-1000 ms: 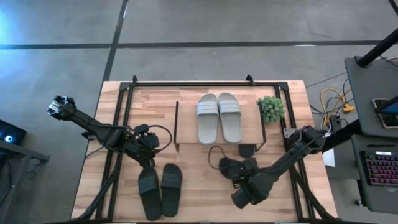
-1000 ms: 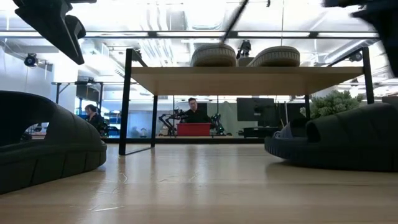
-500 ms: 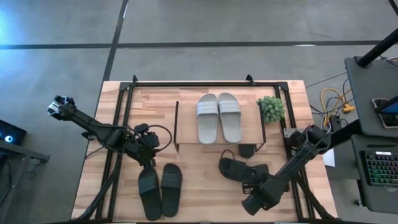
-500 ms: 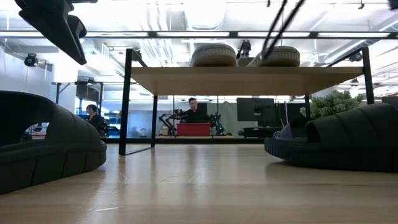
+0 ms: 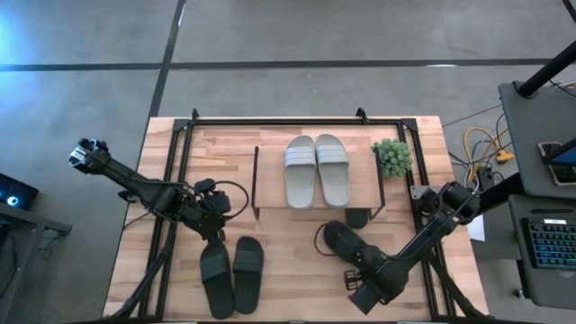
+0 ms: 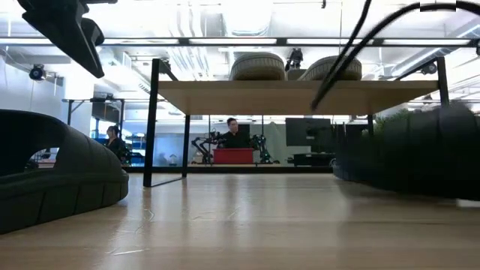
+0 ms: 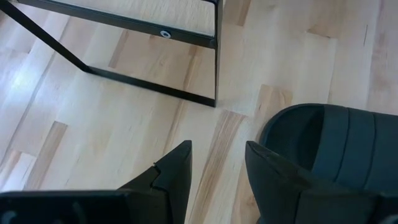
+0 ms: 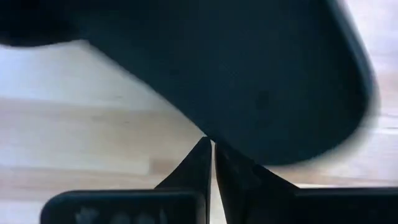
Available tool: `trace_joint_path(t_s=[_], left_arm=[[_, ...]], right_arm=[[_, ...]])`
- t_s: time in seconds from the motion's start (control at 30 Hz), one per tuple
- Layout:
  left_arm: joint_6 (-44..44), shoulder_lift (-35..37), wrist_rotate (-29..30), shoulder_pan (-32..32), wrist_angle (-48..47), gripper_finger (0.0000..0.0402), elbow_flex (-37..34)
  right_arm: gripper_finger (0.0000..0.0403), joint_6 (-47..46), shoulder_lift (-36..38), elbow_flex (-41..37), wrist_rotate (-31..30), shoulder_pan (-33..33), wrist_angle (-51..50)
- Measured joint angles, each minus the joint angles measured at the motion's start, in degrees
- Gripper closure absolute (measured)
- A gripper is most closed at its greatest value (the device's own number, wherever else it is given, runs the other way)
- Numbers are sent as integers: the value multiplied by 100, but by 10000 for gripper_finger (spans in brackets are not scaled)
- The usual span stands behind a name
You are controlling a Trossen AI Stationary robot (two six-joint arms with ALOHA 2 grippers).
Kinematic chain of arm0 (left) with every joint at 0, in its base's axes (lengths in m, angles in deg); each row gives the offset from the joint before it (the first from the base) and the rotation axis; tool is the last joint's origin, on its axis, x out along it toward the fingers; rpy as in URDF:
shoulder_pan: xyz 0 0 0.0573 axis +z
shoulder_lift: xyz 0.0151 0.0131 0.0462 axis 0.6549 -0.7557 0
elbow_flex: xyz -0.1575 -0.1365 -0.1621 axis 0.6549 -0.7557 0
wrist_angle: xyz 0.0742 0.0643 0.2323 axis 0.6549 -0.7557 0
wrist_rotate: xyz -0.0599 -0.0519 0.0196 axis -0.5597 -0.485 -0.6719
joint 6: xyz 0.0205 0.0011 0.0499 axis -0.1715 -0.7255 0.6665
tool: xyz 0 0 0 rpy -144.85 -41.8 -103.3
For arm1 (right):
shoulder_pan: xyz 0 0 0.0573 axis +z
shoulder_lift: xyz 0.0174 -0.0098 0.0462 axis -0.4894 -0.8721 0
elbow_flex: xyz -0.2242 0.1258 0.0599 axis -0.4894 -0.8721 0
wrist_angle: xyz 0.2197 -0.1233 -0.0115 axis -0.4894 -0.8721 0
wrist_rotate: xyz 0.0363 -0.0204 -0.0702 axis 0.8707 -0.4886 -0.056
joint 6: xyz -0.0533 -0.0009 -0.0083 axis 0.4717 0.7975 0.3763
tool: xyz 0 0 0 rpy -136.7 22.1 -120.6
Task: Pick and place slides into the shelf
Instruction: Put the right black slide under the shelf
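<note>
While the right tool (image 5: 353, 273) grips a black slide (image 5: 343, 243) by its heel end, fingers pinched near-shut on the sole edge in the right wrist view, the step in hand looks like carrying that slide toward the shelf (image 5: 255, 175).

- Held slide: front right of the bench (image 5: 288, 270), just in front of the shelf, toe pointing roughly at the lower tier. Low view shows it only as a dark smear on the right; cannot tell if it is clear of the bench.
- Grey-white pair (image 5: 317, 169) sits side by side on the shelf's top board and takes about half of its width.
- Another black slide (image 5: 357, 217) pokes out from under the shelf's front edge, right side.
- Black pair (image 5: 231, 273) lies front left, untouched.
- Left tool (image 5: 210, 230) hovers just above that pair, fingers apart, gripping nothing.

Next move, as I judge it: slide the held one in under the top board, beside the slide already there, keeping it low and level.

Edges and room: the black side frames and the board's front lip are the catch points. Lower tier looks open to the left of the tucked slide. Small potted plant (image 5: 392, 157) stands just right of the shelf; bench between the arms is bare.
</note>
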Motion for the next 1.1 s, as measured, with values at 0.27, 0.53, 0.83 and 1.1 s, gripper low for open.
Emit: trace_joint_path(t_s=[0.27,0.53,0.83,1.1], left_arm=[[2,0,-8,0,-2,267,0],[-10,0,2,0,0,267,0],[-13,0,117,0,7,267,0],[-87,0,133,0,12,267,0]], right_arm=[[390,147,13,349,-648,-67,-435],[390,-178,13,715,-698,-56,-1925],[390,-140,20,318,-800,-215,-2461],[390,1013,20,72,-1610,-705,-1469]])
